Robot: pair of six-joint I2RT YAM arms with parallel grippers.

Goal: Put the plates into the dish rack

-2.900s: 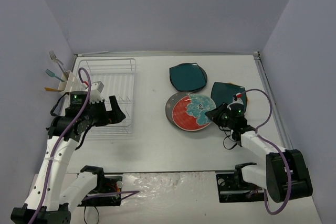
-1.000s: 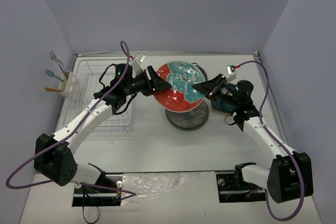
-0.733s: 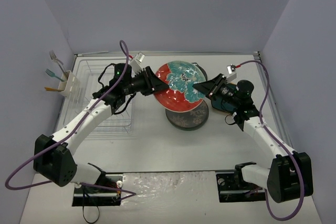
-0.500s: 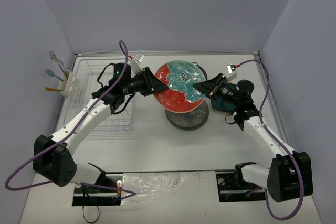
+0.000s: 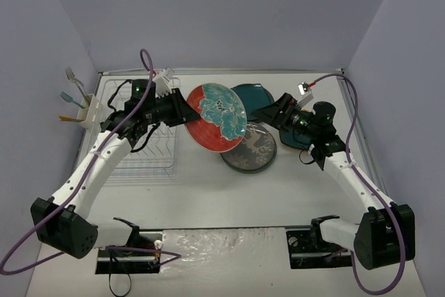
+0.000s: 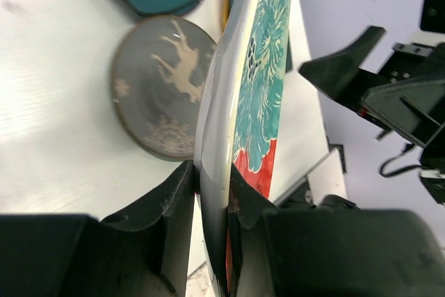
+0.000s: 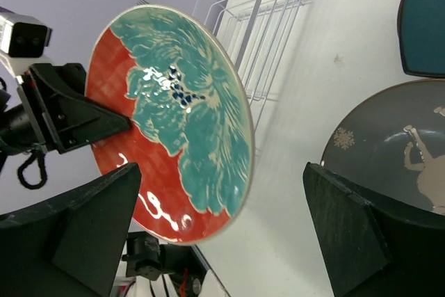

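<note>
Left arm [image 5: 97,161] reached from the lower left of the top view up toward the upper centre, elbow low, forearm angled up and right. Left gripper [image 5: 182,112] was clamped, its 2 fingers [image 6: 177,199] pinching the rim of the red plate [image 5: 215,116] and holding it up on edge. Right arm [image 5: 351,179] rose from the lower right, wrist right of centre. Right gripper [image 5: 270,108] pointed left, its 2 fingers spread wide and gripping nothing.

Plate [image 5: 215,117] aloft between rack [image 5: 142,145] and right tool [image 5: 268,110].
The rack sat left on the table [image 5: 208,196]; a second plate [image 5: 256,152] lay below-right of the raised one, a third plate [image 5: 254,94] behind.
</note>
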